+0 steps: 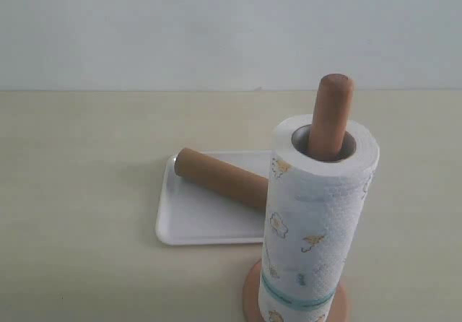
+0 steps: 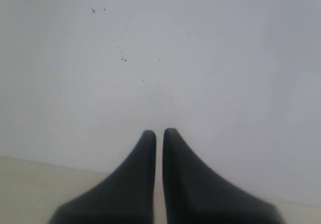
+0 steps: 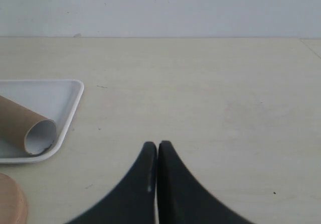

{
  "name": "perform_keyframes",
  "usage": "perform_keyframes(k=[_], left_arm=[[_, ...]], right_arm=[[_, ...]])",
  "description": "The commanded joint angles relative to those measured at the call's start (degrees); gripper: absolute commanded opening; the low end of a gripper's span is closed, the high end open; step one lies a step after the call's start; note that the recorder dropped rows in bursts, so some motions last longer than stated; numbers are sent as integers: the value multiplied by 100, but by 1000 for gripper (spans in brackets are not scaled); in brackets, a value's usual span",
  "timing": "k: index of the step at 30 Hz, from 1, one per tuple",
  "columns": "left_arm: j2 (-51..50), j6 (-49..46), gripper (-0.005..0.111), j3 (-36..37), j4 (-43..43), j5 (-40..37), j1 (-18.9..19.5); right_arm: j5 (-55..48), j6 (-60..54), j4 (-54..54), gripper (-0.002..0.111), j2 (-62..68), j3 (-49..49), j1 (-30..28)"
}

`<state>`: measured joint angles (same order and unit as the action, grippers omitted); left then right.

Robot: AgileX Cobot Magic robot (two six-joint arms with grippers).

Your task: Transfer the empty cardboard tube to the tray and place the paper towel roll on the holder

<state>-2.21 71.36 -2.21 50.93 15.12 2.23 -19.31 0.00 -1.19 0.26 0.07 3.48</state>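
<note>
The paper towel roll [image 1: 314, 217] stands upright on the holder, whose wooden post [image 1: 330, 115] pokes out of the core hole and whose round base [image 1: 253, 293] shows below. The empty cardboard tube [image 1: 220, 177] lies inside the white tray [image 1: 184, 221] behind the roll. In the right wrist view the tube [image 3: 22, 123], a tray corner [image 3: 70, 108] and a bit of the holder base [image 3: 10, 204] appear off to one side. My right gripper [image 3: 157, 144] is shut with nothing in it, above bare table. My left gripper [image 2: 159, 132] is shut and empty, facing a pale wall. Neither gripper shows in the exterior view.
The light wooden table [image 1: 79, 163] runs back to a pale wall [image 1: 216, 26]. The table edge meets the wall in the right wrist view [image 3: 200, 37].
</note>
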Motion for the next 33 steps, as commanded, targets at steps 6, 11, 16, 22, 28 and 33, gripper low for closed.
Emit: perform_keyframes(k=[6,11,16,22,28,33], left_arm=[[66,-5737,4,221,-4275,-433,14],[66,-7581,4,221,-5803,-1094,14],[112,-7570,4,221,-5803,-1512,14],[221,-7342,4,221,-5803,-2472,14],[221,-7342,4,221,-5607,-3180,14],[221,-7342,4,221,-5580,-3260,14]], right_arm=[[17,0,37,0,-26,-7,-25],[17,0,37,0,-26,-7,-25],[17,0,37,0,-26,-7,-25],[17,0,37,0,-26,-7,-25],[17,0,37,0,-26,-7,-25],[17,0,37,0,-26,-7,-25]])
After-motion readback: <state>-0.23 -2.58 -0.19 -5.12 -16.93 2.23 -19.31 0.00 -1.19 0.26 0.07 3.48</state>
